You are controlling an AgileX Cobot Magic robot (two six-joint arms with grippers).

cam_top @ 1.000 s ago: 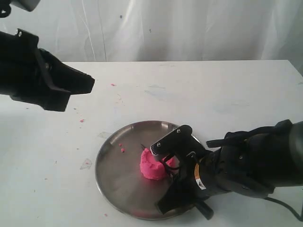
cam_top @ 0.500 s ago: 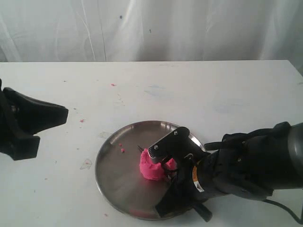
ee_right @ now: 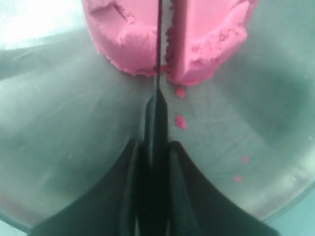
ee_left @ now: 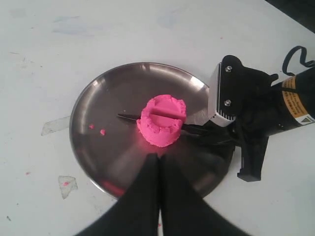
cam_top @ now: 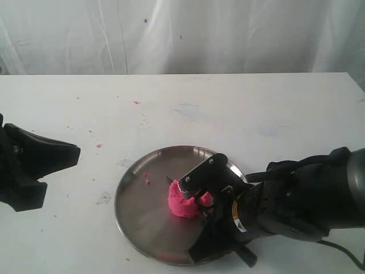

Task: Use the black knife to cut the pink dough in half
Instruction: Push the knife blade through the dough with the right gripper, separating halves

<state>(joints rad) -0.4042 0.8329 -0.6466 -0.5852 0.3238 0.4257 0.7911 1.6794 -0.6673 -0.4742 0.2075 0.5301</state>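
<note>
The pink dough [cam_top: 182,205] sits on a round steel plate [cam_top: 142,214]. The black knife [ee_left: 129,117] lies through the dough [ee_left: 162,120], blade down in a slit, its tip poking out the far side. In the right wrist view the blade [ee_right: 159,59] stands between two dough halves [ee_right: 125,34], which are still close together. My right gripper [ee_right: 157,142] is shut on the knife handle, just beside the dough [cam_top: 204,200]. My left gripper [ee_left: 158,162] is shut and holds nothing. It hovers off the plate's left side [cam_top: 74,151].
Tiny pink crumbs [cam_top: 147,181] lie on the plate and a few on the white table [cam_top: 98,145]. Scraps of clear tape [cam_top: 104,198] lie left of the plate. A white curtain hangs behind the table. The right arm [cam_top: 296,200] covers the plate's right rim.
The left arm dropped from the upper left to low at the left edge, then held still. The right gripper and knife shifted slightly left in the dough.
</note>
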